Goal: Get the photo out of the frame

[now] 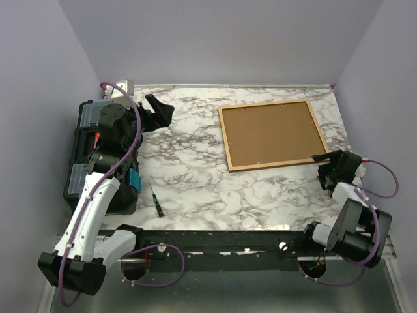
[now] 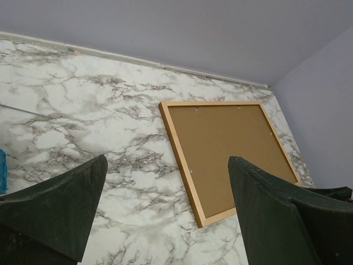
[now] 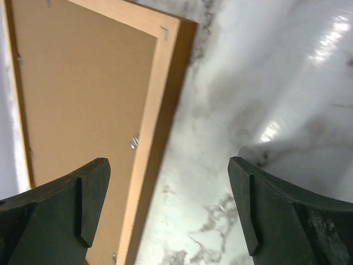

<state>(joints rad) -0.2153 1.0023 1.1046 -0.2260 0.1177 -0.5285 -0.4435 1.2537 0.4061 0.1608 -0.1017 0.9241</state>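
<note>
The frame (image 1: 225, 139) lies face down on the marble table (image 1: 195, 176), right of centre, with its backing board (image 1: 272, 135) up; the photo is hidden from me. My right gripper (image 1: 322, 169) sits just beside the frame's near right corner, jaws wide apart and empty. My left gripper (image 1: 159, 111) hangs at far left by the toolbox (image 1: 81, 163), jaws apart and empty.

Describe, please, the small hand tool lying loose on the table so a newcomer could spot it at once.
On the marbled table, look near-left, just right of the black toolbox. A thin dark tool lies there, like a small screwdriver, partly green. It is the only slim loose item, far smaller than the wooden frame far right.
</note>
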